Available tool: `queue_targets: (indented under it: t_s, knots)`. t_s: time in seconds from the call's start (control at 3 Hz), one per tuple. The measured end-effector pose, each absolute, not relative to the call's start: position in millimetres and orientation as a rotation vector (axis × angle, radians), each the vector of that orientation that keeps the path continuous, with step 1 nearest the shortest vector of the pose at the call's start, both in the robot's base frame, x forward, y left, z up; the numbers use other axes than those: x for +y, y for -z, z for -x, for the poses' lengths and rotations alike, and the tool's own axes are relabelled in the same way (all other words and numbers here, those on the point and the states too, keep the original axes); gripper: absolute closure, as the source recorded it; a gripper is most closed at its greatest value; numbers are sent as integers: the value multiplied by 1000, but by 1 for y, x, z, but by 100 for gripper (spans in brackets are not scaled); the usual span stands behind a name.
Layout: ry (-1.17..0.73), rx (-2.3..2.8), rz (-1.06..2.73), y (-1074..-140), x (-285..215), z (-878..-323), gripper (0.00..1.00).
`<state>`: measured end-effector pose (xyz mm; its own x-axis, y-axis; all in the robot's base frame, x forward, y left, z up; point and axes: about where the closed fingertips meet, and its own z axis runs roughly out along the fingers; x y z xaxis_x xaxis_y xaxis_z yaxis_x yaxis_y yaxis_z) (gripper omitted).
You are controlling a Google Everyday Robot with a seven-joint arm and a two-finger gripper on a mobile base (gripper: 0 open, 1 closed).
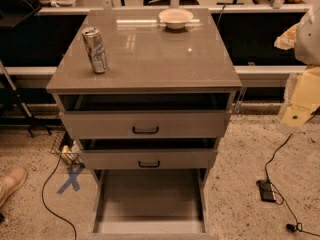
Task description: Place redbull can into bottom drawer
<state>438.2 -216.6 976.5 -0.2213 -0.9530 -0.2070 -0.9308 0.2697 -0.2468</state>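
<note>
The redbull can (95, 50) stands upright on the left side of the grey cabinet top (150, 59), silver with dark markings. The bottom drawer (150, 194) is pulled far out below the other two, and its flat grey floor is bare. My gripper (298, 109) shows as a blurred cream shape at the right edge of the view. It is beside the cabinet, far to the right of the can and apart from it. It holds nothing that I can see.
A cream bowl (175, 18) sits at the back of the cabinet top. The two upper drawers (145, 125) with black handles stand slightly open. A black cable and power brick (266, 190) lie on the floor at right. A blue tape cross (70, 178) and a shoe (10, 183) are at left.
</note>
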Motion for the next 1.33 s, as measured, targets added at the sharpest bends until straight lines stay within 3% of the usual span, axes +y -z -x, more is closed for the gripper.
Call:
queue_targets:
  t_s: [0.67,1.33]
  knots:
    - [86,2215,1714,-977,-215,-440,0]
    - [-298,2043,1349,-982,-161,-539,0]
